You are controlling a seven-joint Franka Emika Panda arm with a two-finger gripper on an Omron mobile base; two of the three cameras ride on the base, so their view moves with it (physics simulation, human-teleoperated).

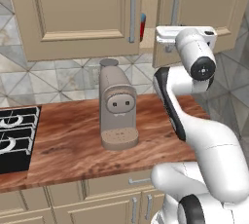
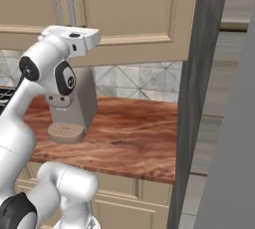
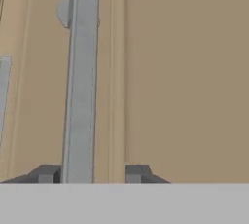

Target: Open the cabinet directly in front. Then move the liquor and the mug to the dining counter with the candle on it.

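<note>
The beige wall cabinet [image 1: 82,9] hangs straight ahead. Its right door [image 1: 204,4] stands slightly ajar. Through the gap shows the liquor [image 1: 142,26], a red body with a blue shoulder. My gripper [image 3: 92,172] straddles the lower part of the right door's long silver handle [image 3: 80,86], open. One fingertip [image 3: 47,173] rests against the bar and the other stands a little clear of it. The white hand [image 2: 69,36] sits just below both handles [image 2: 63,4] in the right base view. The mug is hidden. The dining counter and the candle are out of view.
A beige coffee machine [image 1: 116,106] stands on the wood counter [image 1: 73,150] below the hand. A black stove [image 1: 17,135] fills the counter's left end. A tall dark panel [image 2: 199,98] bounds the counter on the right. Lower cabinets [image 1: 97,203] run underneath.
</note>
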